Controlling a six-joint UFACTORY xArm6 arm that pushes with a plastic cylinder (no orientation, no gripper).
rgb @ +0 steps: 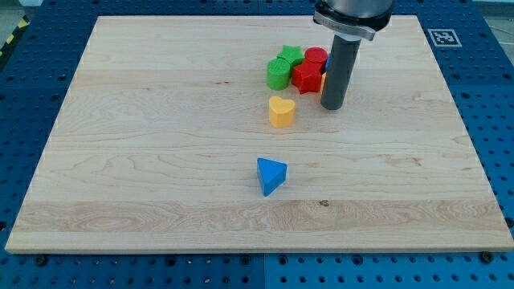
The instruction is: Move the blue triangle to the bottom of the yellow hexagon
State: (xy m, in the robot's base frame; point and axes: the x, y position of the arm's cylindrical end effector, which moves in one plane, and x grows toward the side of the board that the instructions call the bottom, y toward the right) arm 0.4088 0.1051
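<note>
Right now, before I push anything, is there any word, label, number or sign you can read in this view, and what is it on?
No readable words, brands or numbers anywhere.
One sign only: a black-and-white square fiducial marker on the blue surface just outside the wooden board, by its corner in the view's top right; it is a pattern, not text.
The blue triangle, the yellow block and my tip carry no markings.

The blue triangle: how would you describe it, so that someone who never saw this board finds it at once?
Start from the wooden board and find the cluster of green and red blocks near the view's top, beside my tip. Below it sits a yellow heart-shaped block, and further toward the view's bottom lies the blue triangle. It stands alone, touching nothing, and is the only fully visible blue block.
</note>
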